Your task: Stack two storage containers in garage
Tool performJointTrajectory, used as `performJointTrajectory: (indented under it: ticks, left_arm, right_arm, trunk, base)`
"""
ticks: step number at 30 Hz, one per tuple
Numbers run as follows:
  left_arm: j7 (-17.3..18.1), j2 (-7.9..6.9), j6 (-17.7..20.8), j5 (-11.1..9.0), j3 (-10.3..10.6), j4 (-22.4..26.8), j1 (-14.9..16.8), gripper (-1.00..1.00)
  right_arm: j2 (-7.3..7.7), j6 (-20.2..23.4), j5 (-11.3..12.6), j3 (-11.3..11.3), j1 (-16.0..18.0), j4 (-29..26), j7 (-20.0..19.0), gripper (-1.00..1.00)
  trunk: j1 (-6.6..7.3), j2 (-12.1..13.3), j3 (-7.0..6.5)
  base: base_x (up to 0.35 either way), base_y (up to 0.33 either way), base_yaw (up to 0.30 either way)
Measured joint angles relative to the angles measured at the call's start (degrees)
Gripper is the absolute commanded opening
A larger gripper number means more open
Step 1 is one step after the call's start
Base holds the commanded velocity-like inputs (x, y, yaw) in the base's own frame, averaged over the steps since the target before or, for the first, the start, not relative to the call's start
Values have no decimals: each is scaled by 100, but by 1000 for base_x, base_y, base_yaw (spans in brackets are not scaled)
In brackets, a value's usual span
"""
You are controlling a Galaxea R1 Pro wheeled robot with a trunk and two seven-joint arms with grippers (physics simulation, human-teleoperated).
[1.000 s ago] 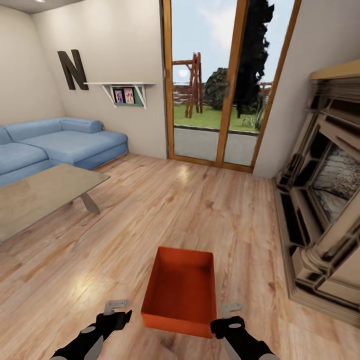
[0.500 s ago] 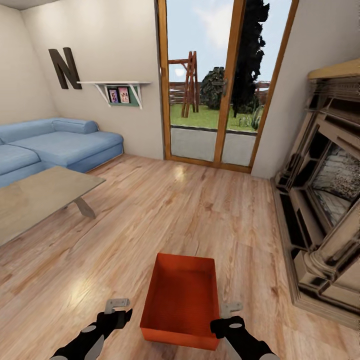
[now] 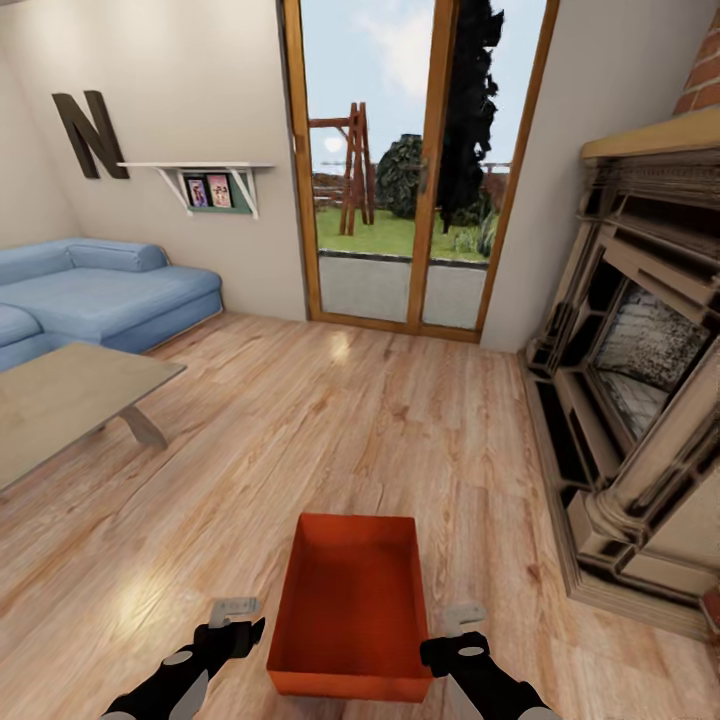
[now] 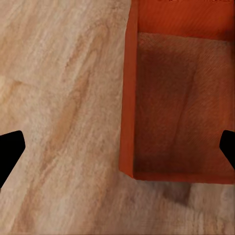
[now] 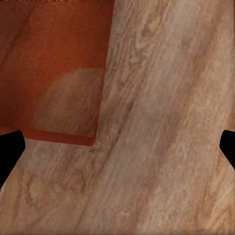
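A red-orange bin (image 3: 350, 610) sits empty on the light wood floor (image 3: 330, 430) of a living room, between the robot's two grippers. The left gripper (image 3: 233, 612) hangs just beside the bin's left wall, the right gripper (image 3: 462, 622) near its right corner; both have fingers spread wide and hold nothing. A blue sofa (image 3: 95, 295), low table (image 3: 60, 400), glass door (image 3: 400, 170) and fireplace (image 3: 640, 380) surround the scene.
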State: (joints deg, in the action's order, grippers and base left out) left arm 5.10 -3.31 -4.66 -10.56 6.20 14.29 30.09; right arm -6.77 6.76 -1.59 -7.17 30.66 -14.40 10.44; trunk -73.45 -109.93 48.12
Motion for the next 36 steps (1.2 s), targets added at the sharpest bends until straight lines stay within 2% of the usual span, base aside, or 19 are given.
performJointTrajectory:
  ticks: [19, 36]
  left_arm:
    - [0, -3, 4, -1, 1, 1, 0, 100]
    - [-7, -1, -5, -1, 1, -3, -2, 100]
  right_arm:
    - [-1, -6, 0, -6, 1, 3, -2, 100]
    - [-1, -6, 0, -6, 0, 8, -4, 100]
  trunk:
    - [0, 0, 0]
    - [2, 0, 0]
  base:
    - [33, 69, -49]
    - [159, 10, -8]
